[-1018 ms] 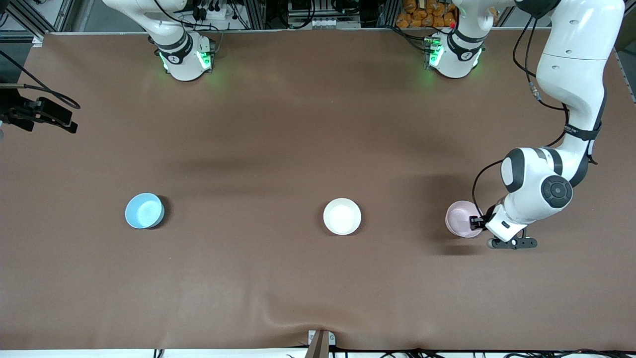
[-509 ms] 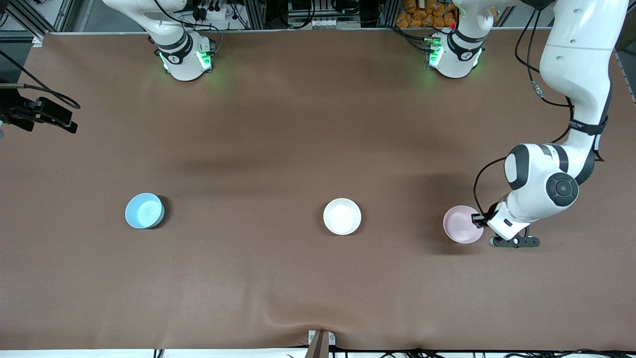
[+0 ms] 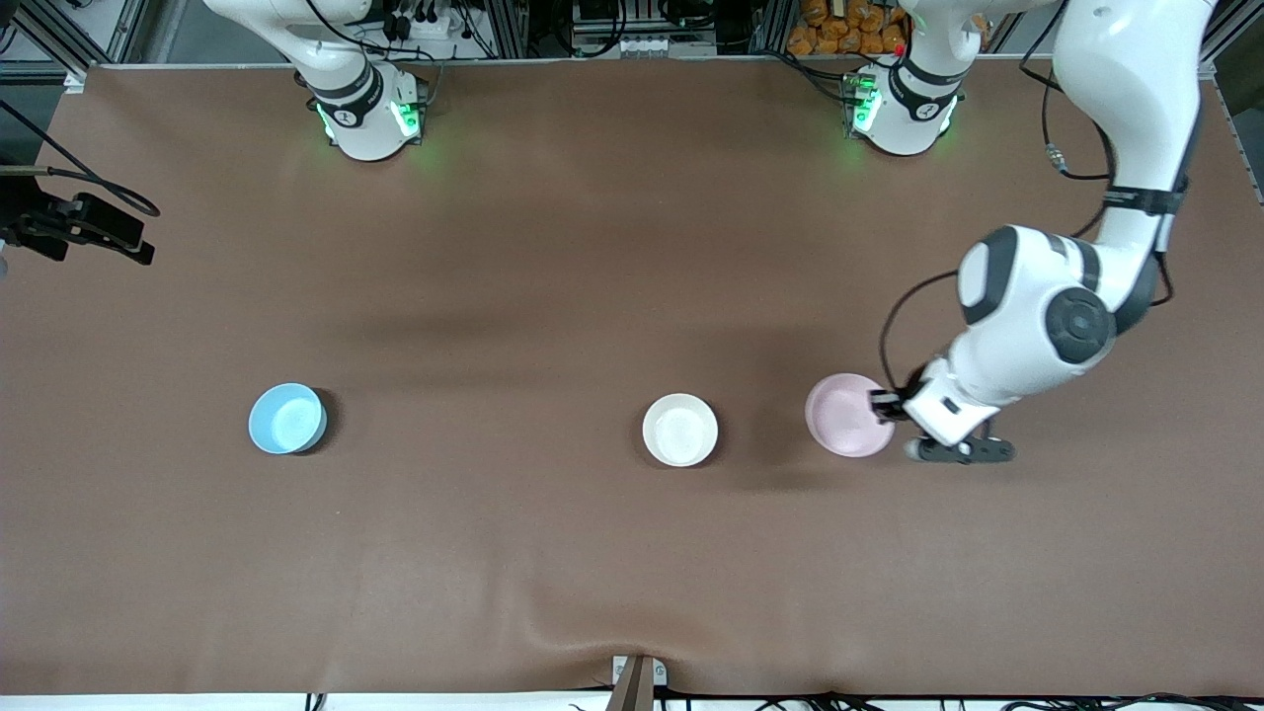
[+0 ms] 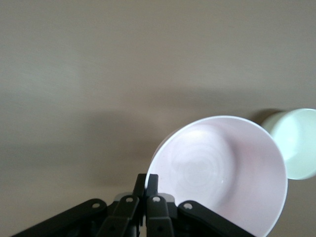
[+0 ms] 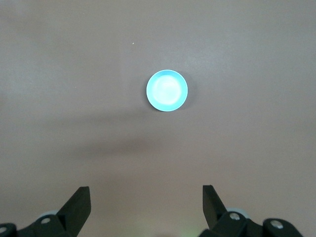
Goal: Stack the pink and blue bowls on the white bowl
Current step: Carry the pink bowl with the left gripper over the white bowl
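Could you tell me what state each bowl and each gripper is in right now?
pink bowl: gripped by its rim, carried above the table.
white bowl: upright, empty, on the table.
blue bowl: upright, empty, on the table.
left gripper: shut on the pink bowl's rim.
right gripper: open, high over the table's left edge.

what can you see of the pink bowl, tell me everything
The pink bowl is small, round and plain, pale pink with a whitish inside, and looks like smooth plastic. It is empty. The left gripper is shut on its rim, pinching the edge on the side toward the left arm's end of the table. In the left wrist view it looks tilted and lifted off the brown table, casting a shadow below. It is beside the white bowl, not yet over it.
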